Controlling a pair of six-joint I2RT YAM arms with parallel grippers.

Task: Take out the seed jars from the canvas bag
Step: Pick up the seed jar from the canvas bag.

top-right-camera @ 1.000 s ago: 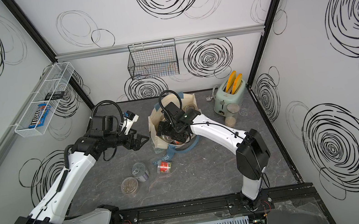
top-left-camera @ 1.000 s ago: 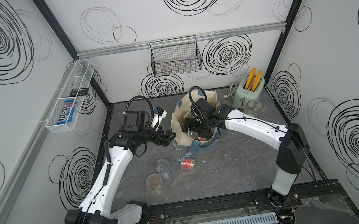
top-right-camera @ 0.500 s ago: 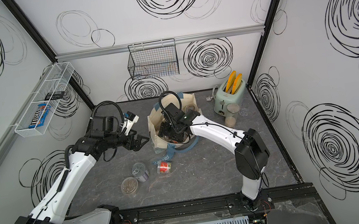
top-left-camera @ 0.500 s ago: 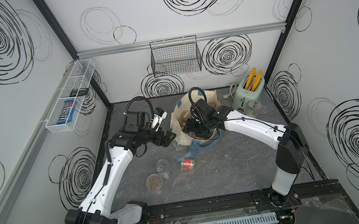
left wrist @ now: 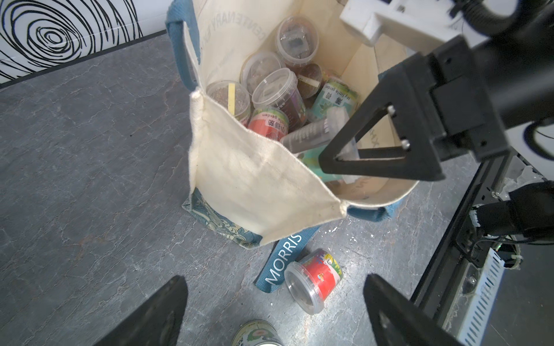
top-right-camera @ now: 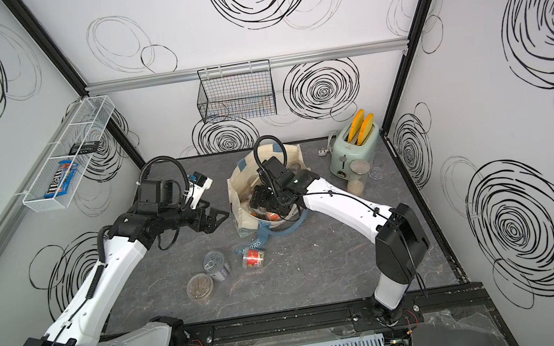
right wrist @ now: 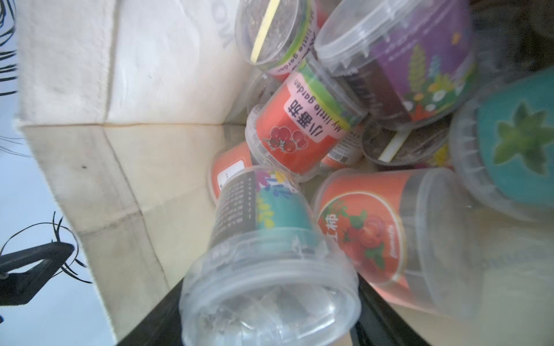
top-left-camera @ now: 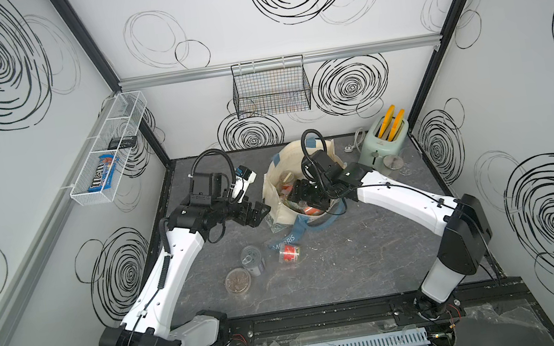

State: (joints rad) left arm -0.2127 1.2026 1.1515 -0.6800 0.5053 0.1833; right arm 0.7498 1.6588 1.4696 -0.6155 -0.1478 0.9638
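Toward the front edge of the surface [top-left-camera: 372, 259], two jars are out: an upright jar [top-left-camera: 237, 280] and a red jar [top-left-camera: 289, 253] on its side, with a can [top-left-camera: 253, 260] between them. Farther back, near the back edge, the bag [left wrist: 254, 179] stands open and holds many jars [left wrist: 269, 90]. The left tool [top-left-camera: 262, 212] hangs open just beside it. The right tool [top-left-camera: 301, 198] is inside, clamped on a teal jar [right wrist: 269, 263] not yet lifted clear. Most of the job looks left.
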